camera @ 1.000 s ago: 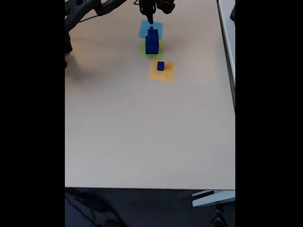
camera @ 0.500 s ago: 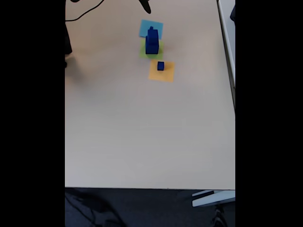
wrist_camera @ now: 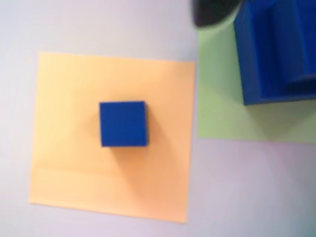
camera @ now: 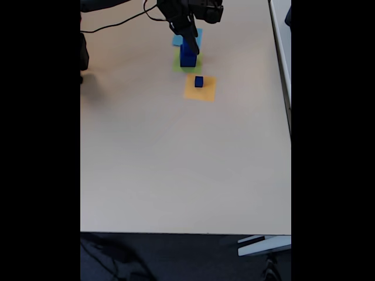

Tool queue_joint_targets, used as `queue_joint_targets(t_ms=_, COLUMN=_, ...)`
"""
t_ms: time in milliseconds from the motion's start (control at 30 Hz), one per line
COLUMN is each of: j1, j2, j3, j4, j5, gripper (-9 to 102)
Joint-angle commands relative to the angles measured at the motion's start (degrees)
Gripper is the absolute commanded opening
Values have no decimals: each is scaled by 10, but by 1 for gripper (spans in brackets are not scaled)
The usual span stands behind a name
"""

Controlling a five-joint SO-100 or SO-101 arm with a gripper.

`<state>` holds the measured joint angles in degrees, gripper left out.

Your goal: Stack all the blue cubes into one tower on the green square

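A small blue cube [wrist_camera: 123, 123] sits at the middle of the orange paper square [wrist_camera: 74, 163]; the fixed view shows the same cube [camera: 199, 81] alone there. On the green square [wrist_camera: 222, 103] stands a tower of two blue cubes [wrist_camera: 276, 49], seen from the side as a tower [camera: 188, 55] on the green square [camera: 179, 68]. My gripper [camera: 193, 42] hangs low over and just behind that tower. One dark fingertip [wrist_camera: 212, 12] shows at the top edge of the wrist view, beside the tower and holding nothing. The jaws stand part open.
A light-blue paper square [camera: 177, 40] lies behind the green one, partly covered by the arm. A black cable [camera: 117, 23] trails across the table's far left. The beige tabletop [camera: 176, 164] stretches wide toward the near edge.
The arm had swung up nearly out of the fixed view half a second ago. It has now come back down over the two-cube tower. The cubes have not moved.
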<state>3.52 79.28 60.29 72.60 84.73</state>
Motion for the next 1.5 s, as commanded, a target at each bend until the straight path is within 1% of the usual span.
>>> queue_joint_targets(t_ms=0, j1=28, j2=-13, j3=-5, j4=-36, j5=-27, gripper=29)
queue_joint_targets(t_ms=200, j1=49, j2=-98, j3=-33, j4=-77, j5=-44, gripper=28)
queue_joint_targets(t_ms=467, j1=31, j2=-166, j3=-31, j4=-120, j5=-43, gripper=27)
queue_joint_targets(t_ms=1300, j1=-6, j2=-231, j3=-5, j4=-186, j5=-25, gripper=26)
queue_joint_targets(t_ms=1467, j1=-6, j2=-230, j3=27, j4=-208, j5=-22, gripper=26)
